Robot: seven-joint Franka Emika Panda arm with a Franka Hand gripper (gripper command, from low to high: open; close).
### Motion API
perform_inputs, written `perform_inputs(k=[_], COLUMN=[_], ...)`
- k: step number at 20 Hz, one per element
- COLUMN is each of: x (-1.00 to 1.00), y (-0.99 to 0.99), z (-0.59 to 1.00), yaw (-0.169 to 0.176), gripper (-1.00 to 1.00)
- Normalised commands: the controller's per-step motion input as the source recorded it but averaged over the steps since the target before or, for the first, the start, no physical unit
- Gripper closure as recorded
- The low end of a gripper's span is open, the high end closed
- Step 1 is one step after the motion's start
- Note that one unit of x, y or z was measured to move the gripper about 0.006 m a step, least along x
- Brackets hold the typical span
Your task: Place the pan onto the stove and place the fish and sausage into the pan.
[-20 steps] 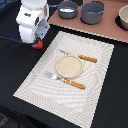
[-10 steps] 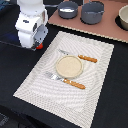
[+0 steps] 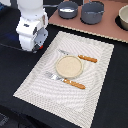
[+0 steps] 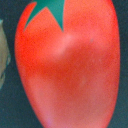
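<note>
The sausage point(image 4: 67, 65), a red-orange tomato-like lump with a green top, fills the wrist view from very close. In the exterior view my gripper point(image 3: 34, 47) hangs low over the dark table, just off the exterior view's left edge of the striped placemat. Its fingers do not show in the wrist view. The small grey-blue pan point(image 3: 68, 8) sits on the pinkish-brown stove point(image 3: 107, 31) at the back, next to a larger grey pot point(image 3: 92, 11). The fish is not clearly in view. A pale sliver point(image 4: 4, 50) shows beside the sausage, and I cannot tell what it is.
The striped placemat point(image 3: 95, 75) holds a beige plate point(image 3: 69, 66), a knife point(image 3: 80, 57) and a fork point(image 3: 67, 81) with orange handles. A pale bowl point(image 3: 123, 17) stands at the exterior view's far right on the stove board.
The arm has come down slightly toward the table beside the placemat. Nothing else has moved.
</note>
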Motion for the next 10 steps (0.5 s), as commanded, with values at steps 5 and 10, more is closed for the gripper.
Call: perform_inputs(k=[5,10], x=[-0.26,-0.08], y=[0.00,0.00], z=[-0.24,0.24], yaw=[0.001,0.003], gripper=[1.00,1.00])
